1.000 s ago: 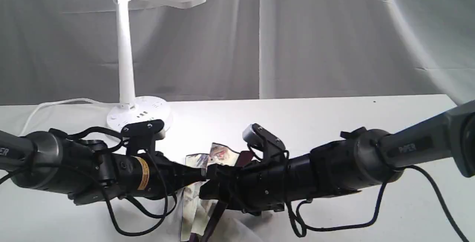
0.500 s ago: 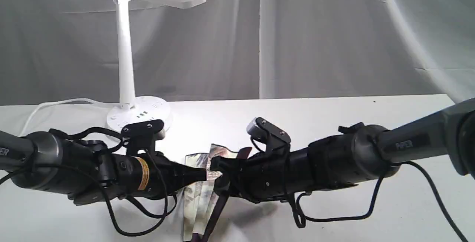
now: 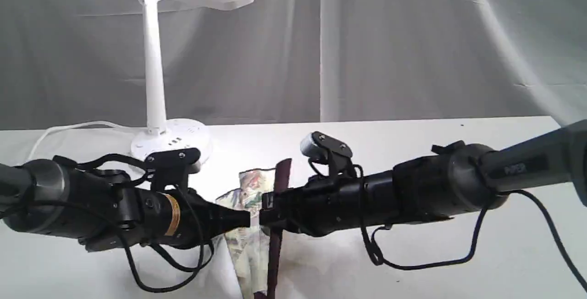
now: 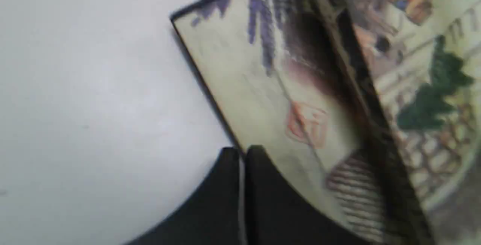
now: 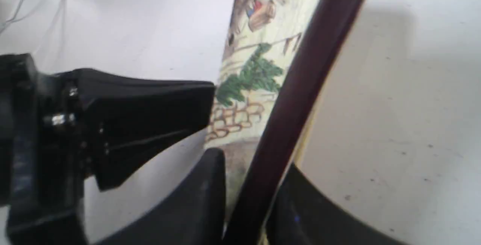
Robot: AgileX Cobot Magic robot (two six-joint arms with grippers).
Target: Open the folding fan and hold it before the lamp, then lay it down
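Now opening fan (image 3: 250, 184), held low over table (image 3: 412, 152): pinched at its edge by left gripper (image 3: 243, 218), being clamped at guard (image 3: 283, 173) by right gripper (image 3: 268, 207). Next, likely: spreading wider, then raising before lamp (image 3: 153, 69).

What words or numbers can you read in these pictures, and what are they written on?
"PIPER": faint letters on the right arm's grey link, only just readable.
Yellow label on the left arm: has print, too small to read.
Red seal painted on the folding fan: blurred, cannot be read.
Nothing else shows writing.
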